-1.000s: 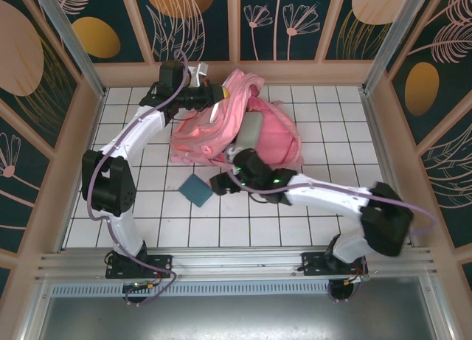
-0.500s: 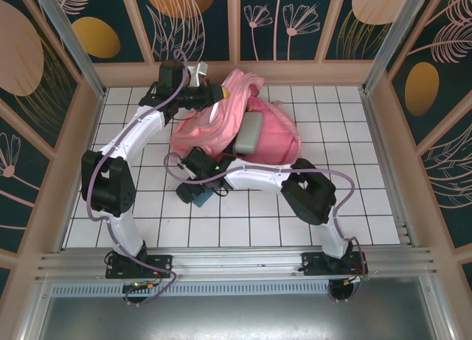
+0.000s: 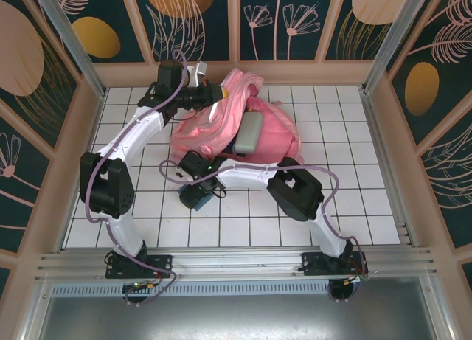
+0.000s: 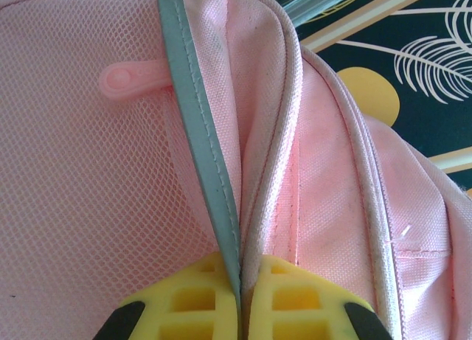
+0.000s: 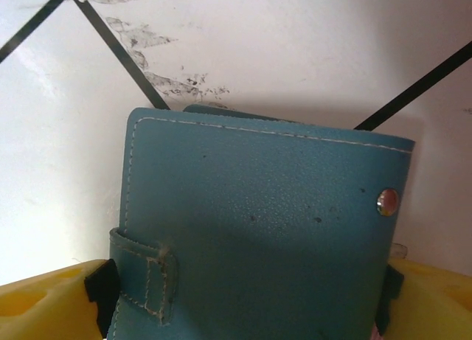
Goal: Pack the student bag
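- The wallet [image 5: 258, 237], teal with white stitching, lies flat on the white tiled table [image 3: 332, 111], in front of the bag and a little to its left.
- It has a strap tab [image 5: 144, 277] on one edge and a round snap [image 5: 387, 201] near the other.
- The right gripper [image 5: 243, 288] is down over the wallet, its arm bent leftward across the table.
- Its jaws stand wide, one yellow finger [image 5: 44, 303] on each side of the wallet, and the dark pads sit right at the wallet's edges.
- I cannot tell whether the pads press it or only flank it.
- Scuffs mark the tile just beyond the wallet.
- The bag [image 3: 273, 133], pink and crumpled, sits at the middle of the table's far half, close to the back wall.
- A grey case [image 3: 248, 136] lies on top of the bag, slanted.
- The left gripper [image 4: 240, 307] is at the bag's far left top edge, its arm stretched up the table's left side.
- Its yellow fingers [image 4: 302, 303] are pinched together on a fold of the bag, clamping a grey strip [image 4: 203, 148] and the pink fabric beside it.
- Left of the strip is pink mesh [image 4: 81, 192], with a pink pull tab [image 4: 129, 78] lying on it.
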Available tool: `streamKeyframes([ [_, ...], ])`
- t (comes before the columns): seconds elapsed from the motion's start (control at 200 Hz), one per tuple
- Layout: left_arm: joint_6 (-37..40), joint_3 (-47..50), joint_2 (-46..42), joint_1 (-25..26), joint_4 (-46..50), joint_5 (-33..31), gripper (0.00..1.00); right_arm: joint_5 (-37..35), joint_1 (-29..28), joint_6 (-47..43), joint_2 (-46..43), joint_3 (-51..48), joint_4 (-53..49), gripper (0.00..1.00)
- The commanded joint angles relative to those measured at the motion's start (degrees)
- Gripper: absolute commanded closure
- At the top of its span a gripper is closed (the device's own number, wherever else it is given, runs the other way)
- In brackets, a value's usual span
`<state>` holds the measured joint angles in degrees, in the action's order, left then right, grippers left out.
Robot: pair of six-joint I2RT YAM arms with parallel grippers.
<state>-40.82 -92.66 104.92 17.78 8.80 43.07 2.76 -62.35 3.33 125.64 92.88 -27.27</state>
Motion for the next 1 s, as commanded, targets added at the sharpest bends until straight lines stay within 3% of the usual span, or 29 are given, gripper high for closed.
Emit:
streamKeyframes([
  [0.0, 0.2, -0.2, -2.5, -0.9, -4.5, 0.0, 1.0, -5.9, -1.0, -0.1, 4.5, 0.3, -6.4, 0.13],
  [0.195, 0.6, 0.0, -2.9, -0.8, -4.2, -0.1, 1.0, -6.9, -1.6, 1.9, 2.9, -0.9, -5.1, 0.3],
  [0.505, 1.3, -0.4, -3.2, -0.9, -3.5, -0.9, 1.0, -3.9, -1.6, 7.1, -12.3, -7.4, 0.6, 0.64],
  [0.731, 1.4, 0.2, -4.2, -1.0, -3.5, -1.1, 1.0, -6.0, -0.5, 12.8, -25.9, -20.4, 7.7, 0.75],
  [0.996, 0.8, 0.7, -6.0, -0.9, -3.8, -0.8, 1.0, -5.4, 7.3, 22.2, -47.5, -38.5, 16.7, 0.86],
])
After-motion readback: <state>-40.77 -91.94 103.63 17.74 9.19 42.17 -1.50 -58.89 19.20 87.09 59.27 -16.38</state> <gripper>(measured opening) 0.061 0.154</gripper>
